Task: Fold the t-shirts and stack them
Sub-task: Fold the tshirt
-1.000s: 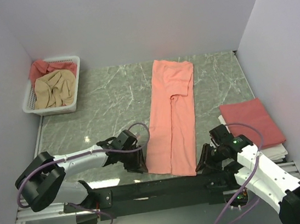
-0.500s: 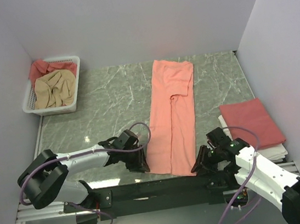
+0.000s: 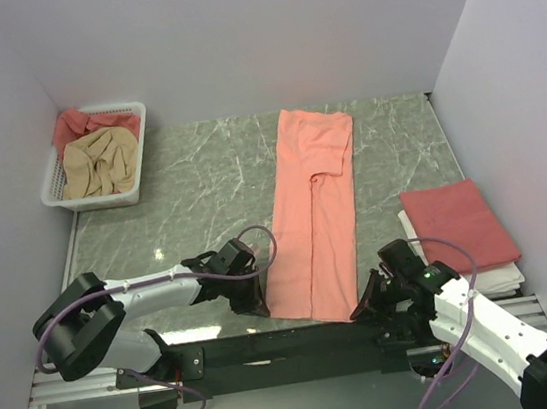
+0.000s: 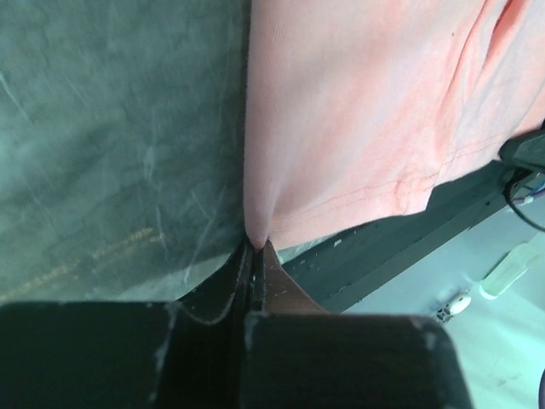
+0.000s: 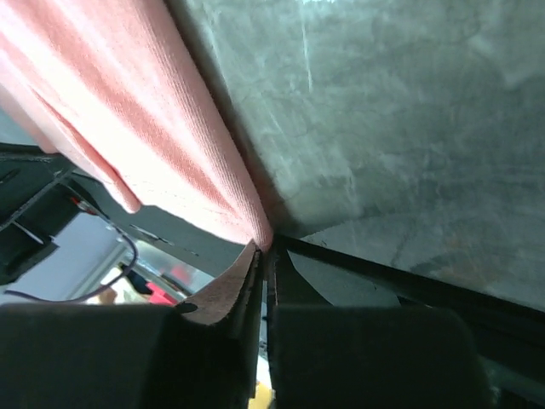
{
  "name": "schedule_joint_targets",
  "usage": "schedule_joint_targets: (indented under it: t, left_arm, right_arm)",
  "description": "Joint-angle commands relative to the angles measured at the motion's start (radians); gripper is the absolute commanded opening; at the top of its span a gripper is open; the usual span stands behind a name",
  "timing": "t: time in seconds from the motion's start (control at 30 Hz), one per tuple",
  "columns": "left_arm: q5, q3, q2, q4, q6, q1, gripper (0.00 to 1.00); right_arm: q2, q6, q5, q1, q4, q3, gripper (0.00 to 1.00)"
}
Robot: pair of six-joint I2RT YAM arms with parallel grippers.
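A salmon-pink t-shirt (image 3: pixel 315 209) lies folded into a long strip down the middle of the marble table, its near hem at the table's front edge. My left gripper (image 3: pixel 262 304) is shut on the strip's near left corner; in the left wrist view the cloth (image 4: pixel 341 128) is pinched at the fingertips (image 4: pixel 255 244). My right gripper (image 3: pixel 361 306) is shut on the near right corner, and the pink cloth (image 5: pixel 128 111) enters its jaws (image 5: pixel 266 247). A folded rose-red t-shirt (image 3: pixel 458 226) rests on a white stack at the right.
A white lattice basket (image 3: pixel 139 177) at the back left holds a beige t-shirt (image 3: pixel 97 162) and a red one (image 3: pixel 69 123). The black base rail (image 3: pixel 292 341) runs along the table's near edge. Pale walls close in on the left, back and right.
Both grippers closed on the near corners of the salmon-pink t-shirt. The right arm slid slightly nearer and left toward the hem; the left hardly moved.
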Motion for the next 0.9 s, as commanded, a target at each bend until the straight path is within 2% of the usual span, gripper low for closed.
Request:
schedule_joint_targets:
  t: [0.0, 0.23, 0.4, 0.63, 0.87]
  left_arm:
    - [-0.008, -0.006, -0.050, -0.053, -0.008, -0.017, 0.01]
    - [-0.004, -0.018, -0.165, -0.113, -0.029, -0.031, 0.01]
    - [-0.037, 0.050, -0.141, -0.153, -0.003, -0.030, 0.01]
    - [-0.074, 0.267, -0.029, -0.175, 0.072, 0.035, 0.01]
    - [-0.102, 0.410, 0.142, -0.060, 0.003, 0.104, 0.01]
  right_arm:
    - [-0.024, -0.040, 0.023, 0.017, -0.057, 0.062, 0.03]
    - [-0.113, -0.031, 0.041, 0.062, -0.153, 0.079, 0.00]
    - [-0.084, -0.048, 0.104, 0.068, -0.146, 0.171, 0.00]
    - [0.025, -0.076, 0.273, 0.068, -0.023, 0.333, 0.00]
    - [0.173, -0.079, 0.458, 0.063, 0.194, 0.407, 0.00]
